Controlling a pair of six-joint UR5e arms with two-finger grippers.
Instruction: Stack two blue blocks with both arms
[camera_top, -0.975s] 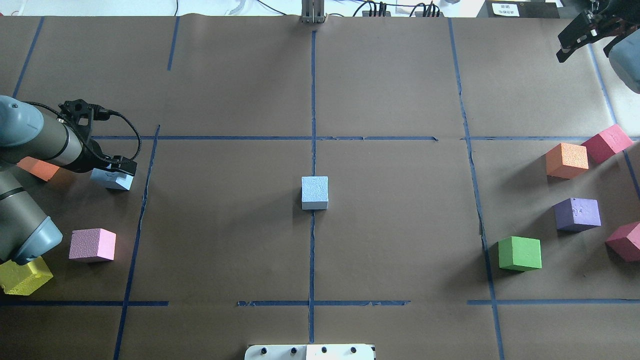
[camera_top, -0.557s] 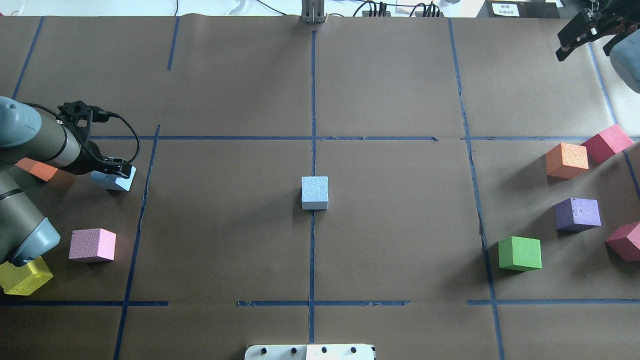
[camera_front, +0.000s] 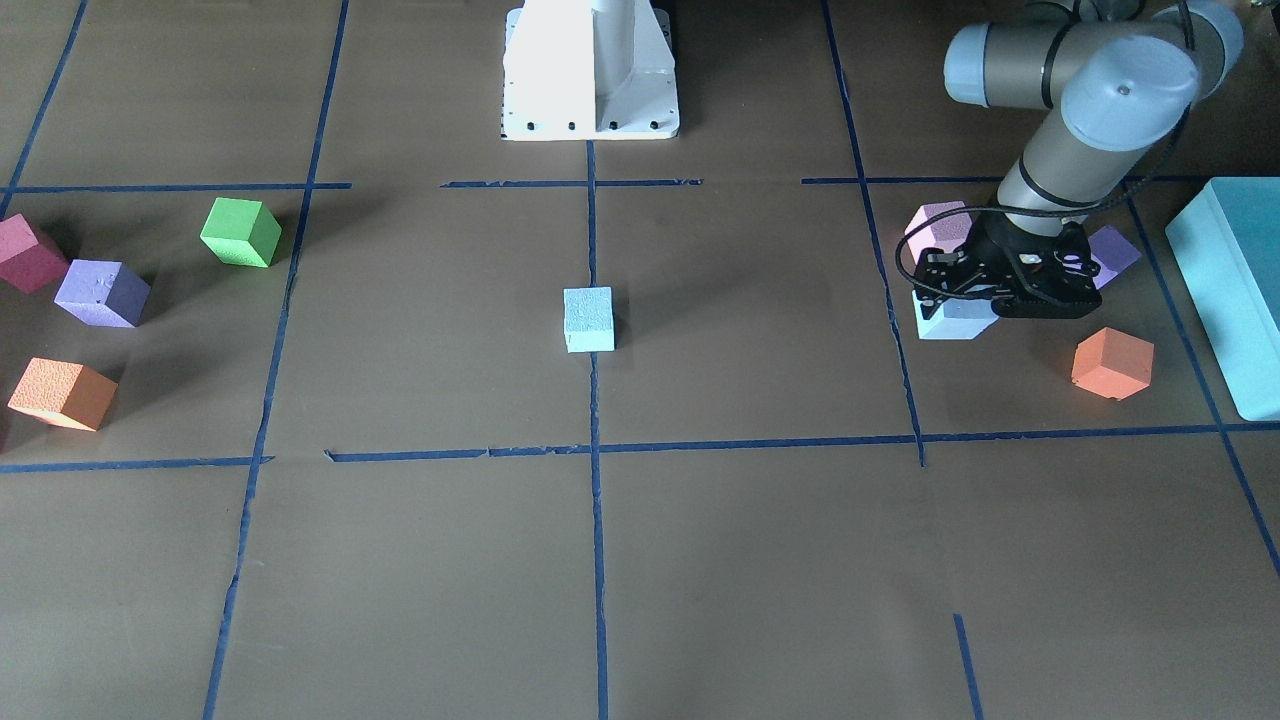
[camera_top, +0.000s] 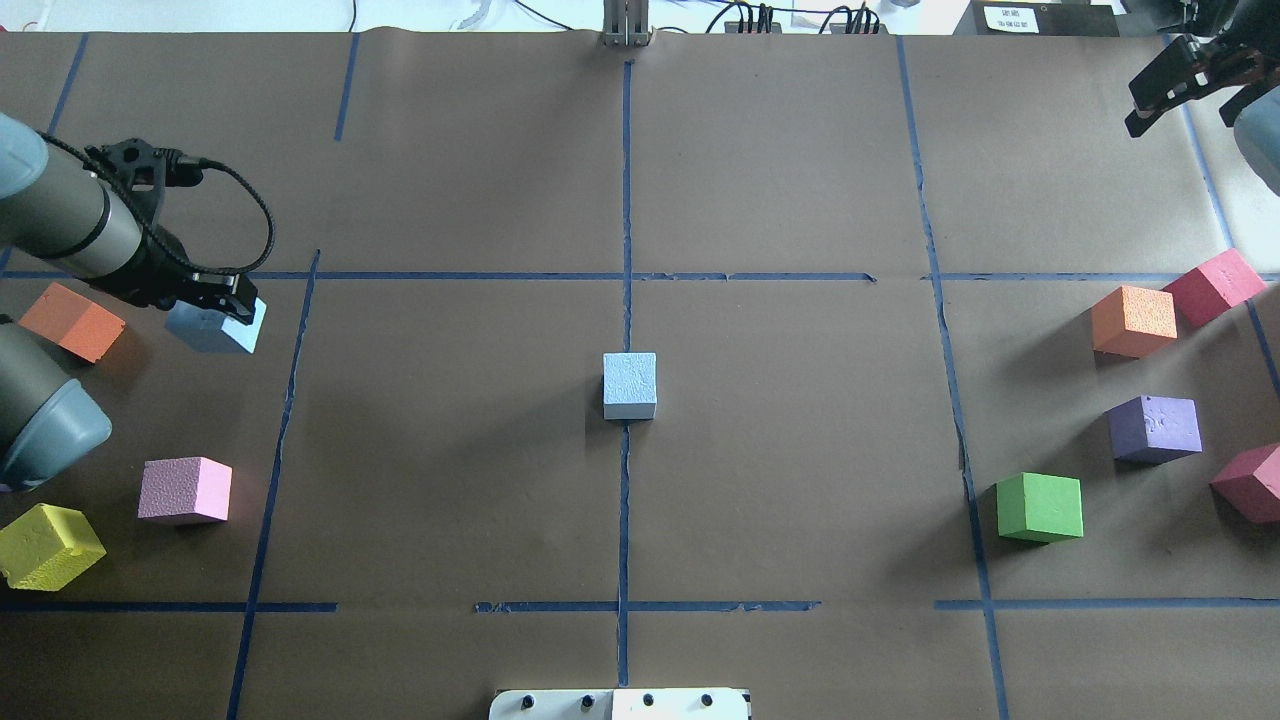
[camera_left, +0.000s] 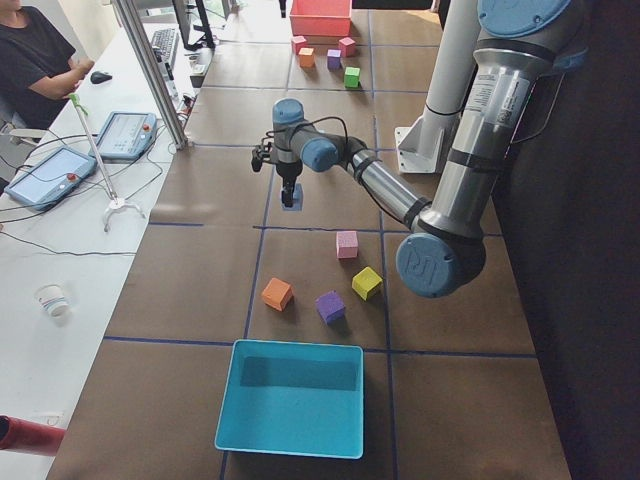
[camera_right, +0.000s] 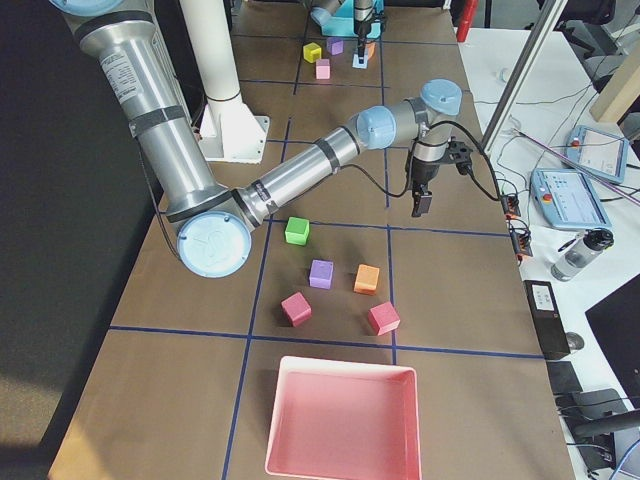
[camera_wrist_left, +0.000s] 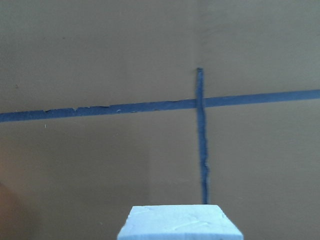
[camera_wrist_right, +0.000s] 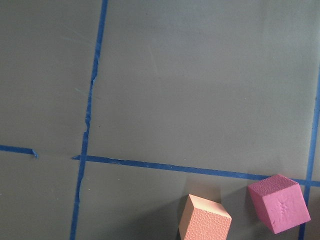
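Over the taped brown-paper tabletop (camera_top: 800, 480), the right hand (camera_top: 1190, 95) hangs splayed and empty at the far corner. The left hand (camera_top: 222, 308), clamped shut, has lifted one rough foam blue cube (camera_top: 218, 332) clear. Its square-edged twin (camera_top: 630, 385) waits at centre, so stacking can likely begin.

My brown-papered table (camera_top: 800, 150) is gridded with blue tape (camera_top: 626, 200); alongside it, my long white desk (camera_left: 70, 350) carries two tablets (camera_left: 125, 135) and a cup (camera_left: 52, 299).
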